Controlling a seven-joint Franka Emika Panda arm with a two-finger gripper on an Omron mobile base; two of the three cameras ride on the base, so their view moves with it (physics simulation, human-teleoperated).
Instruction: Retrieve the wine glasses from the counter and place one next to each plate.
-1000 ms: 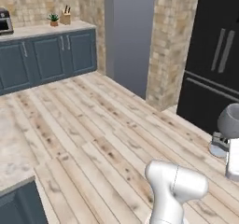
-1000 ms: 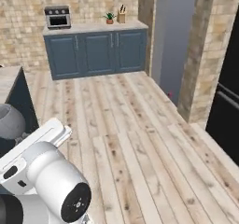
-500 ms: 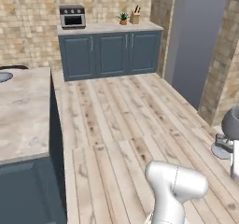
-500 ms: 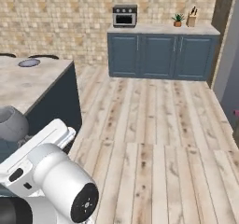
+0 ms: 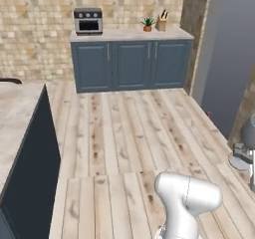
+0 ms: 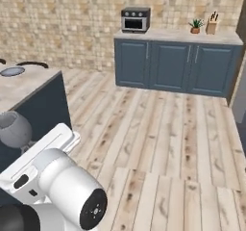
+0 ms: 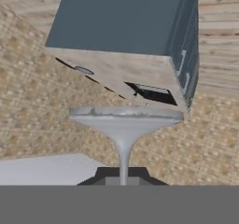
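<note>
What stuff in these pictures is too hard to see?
- Goblet: left base view, right edge cuts it off; right base view, the arm hides its stem.
- Hand: hand view, mostly below the bottom edge, so its grip is unclear.
- Round grey thing on the island: right base view, too small to name.

The arm [image 6: 57, 186] has a smooth white rounded casing with dark joints; one joint ends in a black circular cap (small pale marks on its face). A flat white link [image 6: 43, 150] carries a short dark slot. Elbow housing [image 5: 188, 198] is glossy, bulbous white.
</note>
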